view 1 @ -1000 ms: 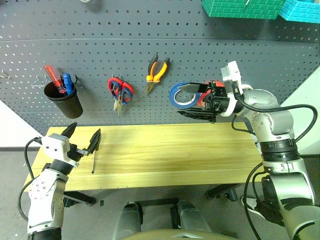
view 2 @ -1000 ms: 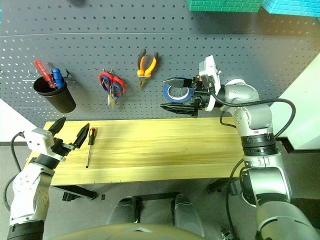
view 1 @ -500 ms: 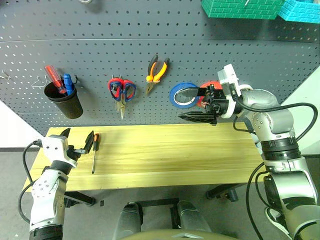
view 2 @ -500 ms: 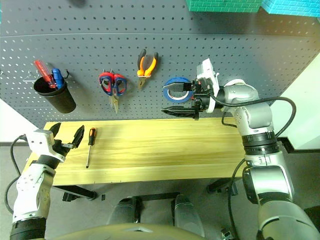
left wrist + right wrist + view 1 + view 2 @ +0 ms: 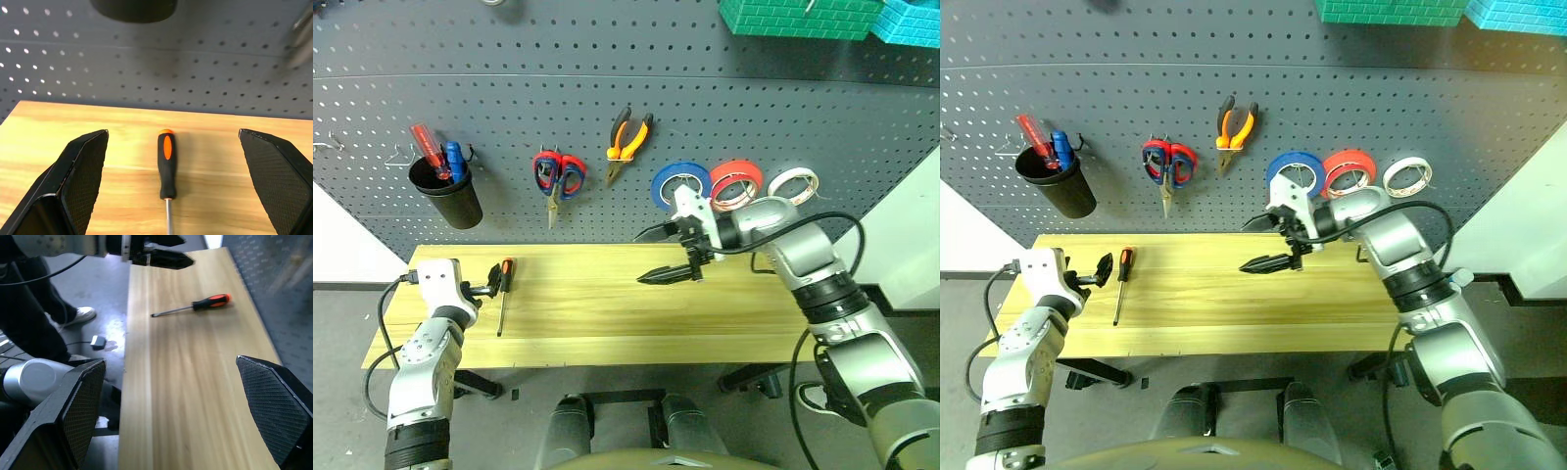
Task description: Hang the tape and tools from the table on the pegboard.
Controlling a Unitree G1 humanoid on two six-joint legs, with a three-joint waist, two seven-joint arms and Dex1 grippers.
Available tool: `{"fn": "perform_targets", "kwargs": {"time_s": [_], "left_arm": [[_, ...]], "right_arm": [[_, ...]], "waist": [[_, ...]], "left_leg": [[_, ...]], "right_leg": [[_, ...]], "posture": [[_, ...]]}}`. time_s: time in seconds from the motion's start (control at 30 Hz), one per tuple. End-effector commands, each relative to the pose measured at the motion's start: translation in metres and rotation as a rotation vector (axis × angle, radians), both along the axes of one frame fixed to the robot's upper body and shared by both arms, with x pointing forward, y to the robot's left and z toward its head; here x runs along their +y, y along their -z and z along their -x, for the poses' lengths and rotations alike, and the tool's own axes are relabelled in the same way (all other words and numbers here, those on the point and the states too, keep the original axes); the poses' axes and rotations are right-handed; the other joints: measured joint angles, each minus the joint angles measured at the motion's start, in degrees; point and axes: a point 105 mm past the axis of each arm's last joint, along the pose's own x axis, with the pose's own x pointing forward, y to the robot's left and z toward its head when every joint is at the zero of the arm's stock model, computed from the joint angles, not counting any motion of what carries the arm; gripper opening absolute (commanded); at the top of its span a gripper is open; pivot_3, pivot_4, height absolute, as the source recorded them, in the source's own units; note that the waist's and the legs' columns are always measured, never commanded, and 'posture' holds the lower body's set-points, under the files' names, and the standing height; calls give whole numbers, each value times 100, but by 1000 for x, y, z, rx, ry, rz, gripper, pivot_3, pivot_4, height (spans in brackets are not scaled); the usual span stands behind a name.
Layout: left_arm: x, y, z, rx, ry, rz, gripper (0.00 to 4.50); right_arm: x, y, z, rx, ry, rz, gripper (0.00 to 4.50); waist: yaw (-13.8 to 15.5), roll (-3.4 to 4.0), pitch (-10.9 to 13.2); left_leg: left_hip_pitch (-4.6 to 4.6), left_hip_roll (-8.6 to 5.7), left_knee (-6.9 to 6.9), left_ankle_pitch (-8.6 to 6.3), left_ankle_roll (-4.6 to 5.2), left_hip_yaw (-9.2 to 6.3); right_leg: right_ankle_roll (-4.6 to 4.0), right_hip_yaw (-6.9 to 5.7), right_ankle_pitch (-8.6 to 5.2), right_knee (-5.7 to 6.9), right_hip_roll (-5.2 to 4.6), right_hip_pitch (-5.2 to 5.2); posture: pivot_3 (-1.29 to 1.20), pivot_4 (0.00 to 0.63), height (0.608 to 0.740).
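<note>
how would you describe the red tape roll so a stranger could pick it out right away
Find the dark grey pegboard behind the wooden table, then the row of three tape rolls hanging at its right. The red tape roll is the middle one, between the blue roll and the white roll, and the only red ring there.

Bright, even overhead light is falling on the worktop (image 5: pixel 607 294); shadows are lying soft. The pegboard (image 5: pixel 205 73) is blurring in both wrist views, while the screwdriver (image 5: pixel 167 161) is staying sharp.
</note>
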Motion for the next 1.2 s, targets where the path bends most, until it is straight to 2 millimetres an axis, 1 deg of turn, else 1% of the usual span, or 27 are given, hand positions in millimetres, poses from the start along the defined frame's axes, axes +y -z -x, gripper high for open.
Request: {"fn": "perform_targets", "kwargs": {"time_s": [0.03, 0.1, 0.2, 0.23, 0.27, 0.4, 0.47, 0.53, 0.63, 0.73, 0.87, 0.97, 1.1, 1.2], "left_arm": [[1, -9, -3, -17, 14, -21, 4486], [3, -9, -4, -10, 14, -21, 4486], [10, -4, -5, 30, 1, -35, 4486], [12, -3, -5, 37, -5, -31, 4486], [12, -3, -7, 39, -8, -23, 4486], [8, 2, -16, 72, 29, -18, 4486], [8, 3, -21, 88, 37, -26, 4486], [12, 5, -25, 108, 24, -30, 4486], [17, 3, -35, 125, -10, -39, 4486], [14, 2, -50, 146, -21, -26, 4486], [8, -6, -73, 163, -27, -23, 4486], [10, -3, -80, 232, -55, 1, 4486], [10, 3, -88, 293, -124, 86, 4486], [9, 13, -87, 391, -161, 106, 4486]], "right_arm": [[16, 3, 0, -40, -8, -9, 4500], [24, 8, -1, -45, -6, -17, 4500], [42, 14, -9, -41, 34, -43, 4500], [46, 16, -12, -47, 42, -46, 4500], [50, 19, -15, -64, 54, -42, 4500], [60, 33, -28, -78, 109, -18, 4500], [63, 35, -31, -66, 117, -22, 4500], [64, 36, -32, -65, 120, -21, 4500], [62, 39, -32, -50, 120, -14, 4500], [59, 40, -32, -33, 125, -9, 4500], [56, 40, -34, -16, 134, 0, 4500], [55, 41, -34, -18, 132, 13, 4500], [55, 42, -35, -19, 138, 16, 4500], [55, 42, -34, -17, 146, 12, 4500]], "waist": [[3, 3, 24], [8, 9, 58], [10, 13, 122], [5, 17, 177], [7, 22, 198], [30, 33, 403], [116, 34, 496], [150, 35, 605], [165, 35, 762], [174, 31, 909], [149, 22, 1072], [130, 23, 1112], [127, 21, 1174], [143, 26, 1191]], "left_leg": [[-1, 0, -2, 0, 0, 0], [-1, 0, -2, 0, 0, -2], [1, 1, -4, 0, 0, -3], [2, 2, -3, 0, 0, -4], [1, 2, -3, 0, 0, -6], [-11, 2, 0, 0, 1, -8], [-25, 2, 0, 1, 1, -8], [-47, 2, -4, 1, 2, -9], [-59, 1, -4, 1, 2, -11], [-61, -4, 0, 1, 1, -16], [-61, -5, 6, 2, 1, -24], [-68, -5, 3, 2, 0, -24], [-75, -5, -14, 1, 0, -27], [-135, -5, 2, 2, 0, -39]], "right_leg": [[0, 0, 0, 0, 0, -2], [-1, 0, -1, 2, 0, -3], [-2, 0, -2, 3, 0, -4], [-4, 0, -3, 7, 1, -6], [-4, 0, -3, 10, 1, -10], [-1, 0, -5, 13, 1, -21], [-5, 0, -3, 17, 1, -35], [-7, -1, -5, 21, 2, -59], [-3, -5, -20, 39, 1, -70], [8, -6, -30, 67, -1, -78], [10, -10, -30, 80, 1, -82], [29, -10, -19, 80, 0, -89], [36, -14, -23, 85, 2, -106], [36, -27, -22, 101, 2, -165]], "posture": [[241, 191, 740], [249, 205, 740], [255, 239, 740], [255, 239, 740], [262, 259, 740], [272, 296, 740], [270, 318, 740], [268, 345, 740], [271, 367, 740], [275, 389, 740], [268, 406, 740], [262, 418, 740], [254, 421, 740], [243, 418, 740]]}}
